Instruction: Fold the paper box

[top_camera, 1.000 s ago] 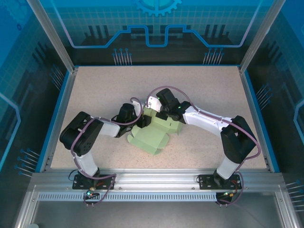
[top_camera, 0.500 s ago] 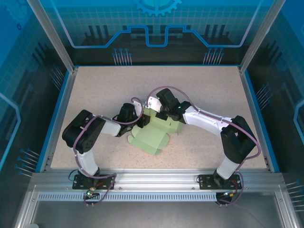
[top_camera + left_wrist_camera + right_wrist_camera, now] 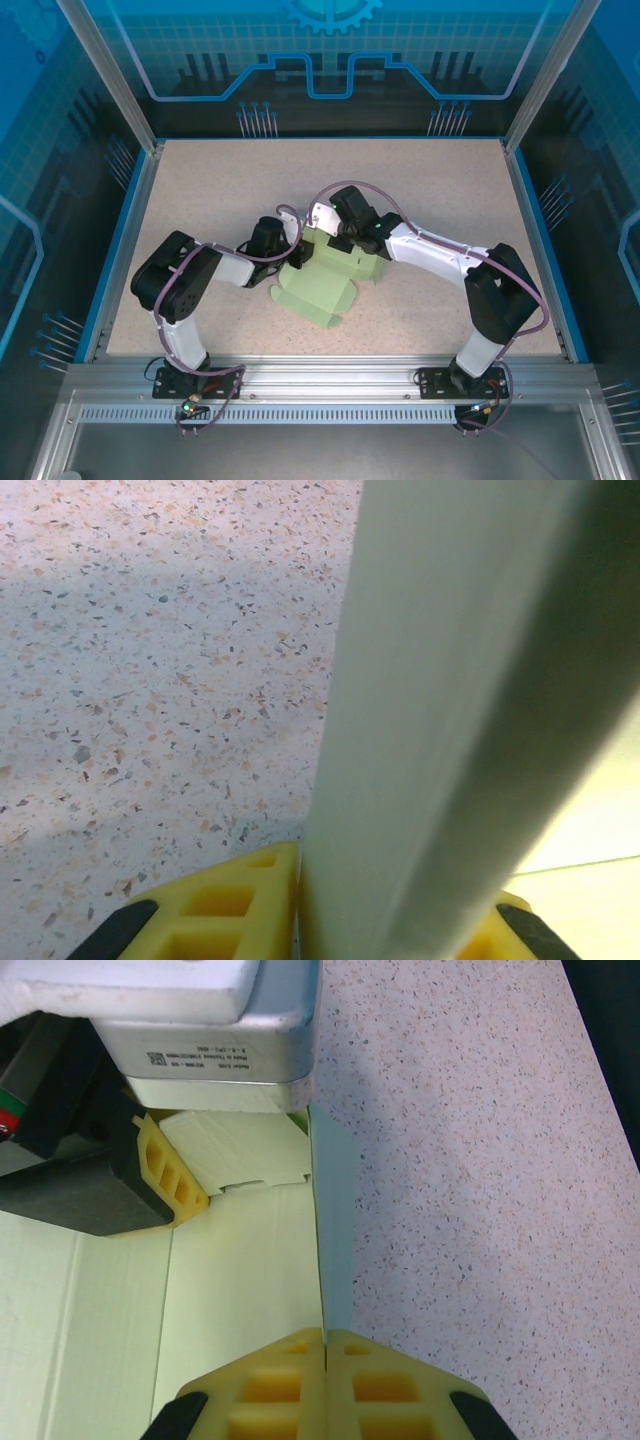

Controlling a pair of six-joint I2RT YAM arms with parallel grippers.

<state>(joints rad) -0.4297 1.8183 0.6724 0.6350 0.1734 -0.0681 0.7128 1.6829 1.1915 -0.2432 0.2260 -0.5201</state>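
The pale green paper box point(image 3: 322, 288) lies partly folded mid-table, its flat panels spread toward the near edge. At the box's left side, my left gripper point(image 3: 297, 256) has a raised green panel point(image 3: 450, 680) filling the gap between its yellow fingers point(image 3: 235, 900). My right gripper point(image 3: 326, 228) is at the box's far edge. Its fingertips point(image 3: 290, 1380) are pressed together on a thin upright wall point(image 3: 330, 1230) of the box. In the right wrist view, a yellow finger point(image 3: 165, 1175) of the left gripper sits just inside that wall.
The speckled tabletop point(image 3: 430, 190) runs to blue rails on the left point(image 3: 128, 225) and right point(image 3: 535, 225). An aluminium frame point(image 3: 330, 375) crosses the near edge, where both arm bases are bolted. Both arms reach in over the box from either side.
The left gripper's jaws have closed in on the box's raised panel. The left arm shifted slightly. The right arm and its grip stayed put.
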